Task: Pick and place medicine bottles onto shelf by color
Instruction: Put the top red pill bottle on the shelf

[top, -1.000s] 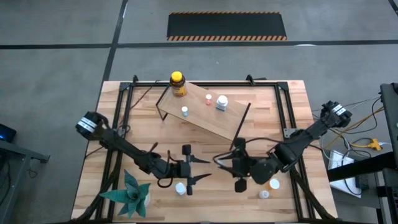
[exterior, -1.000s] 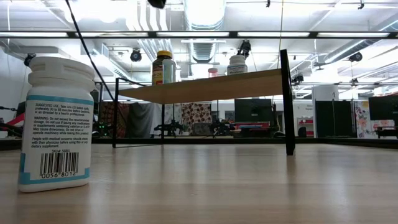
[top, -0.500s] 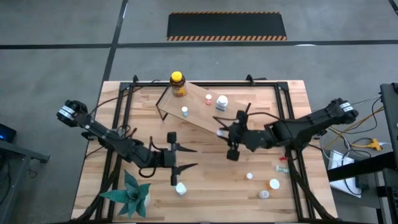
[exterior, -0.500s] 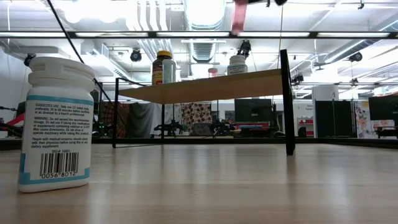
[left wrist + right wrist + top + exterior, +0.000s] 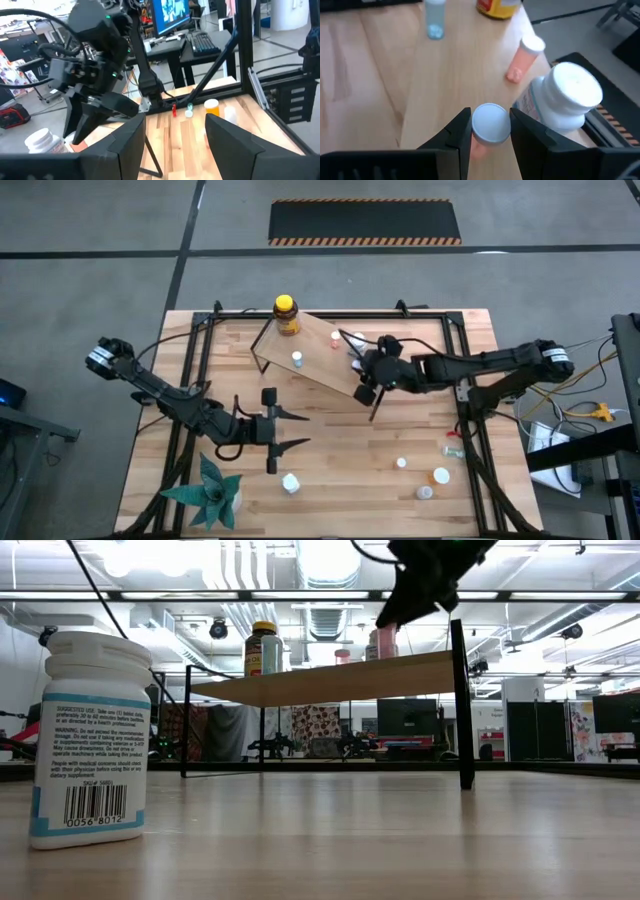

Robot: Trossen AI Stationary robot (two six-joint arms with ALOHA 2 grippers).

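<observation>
I see my right gripper (image 5: 490, 131) over the right part of the shelf (image 5: 318, 365), holding a small pink bottle with a white cap (image 5: 490, 123). Just beside it on the shelf stand a bigger white bottle (image 5: 565, 100) and another pink bottle (image 5: 524, 59). My left gripper (image 5: 272, 430) waits partly open over the desk (image 5: 340, 480), near the left, with a white bottle (image 5: 290, 482) close by.

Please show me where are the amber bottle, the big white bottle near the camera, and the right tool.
amber bottle (image 5: 286, 314): high view, on its yellow cap.
big white bottle (image 5: 90, 740): low view, on its label.
right tool (image 5: 490, 131): right wrist view, between the fingertips, shut on a small white-capped bottle (image 5: 490, 122).
</observation>
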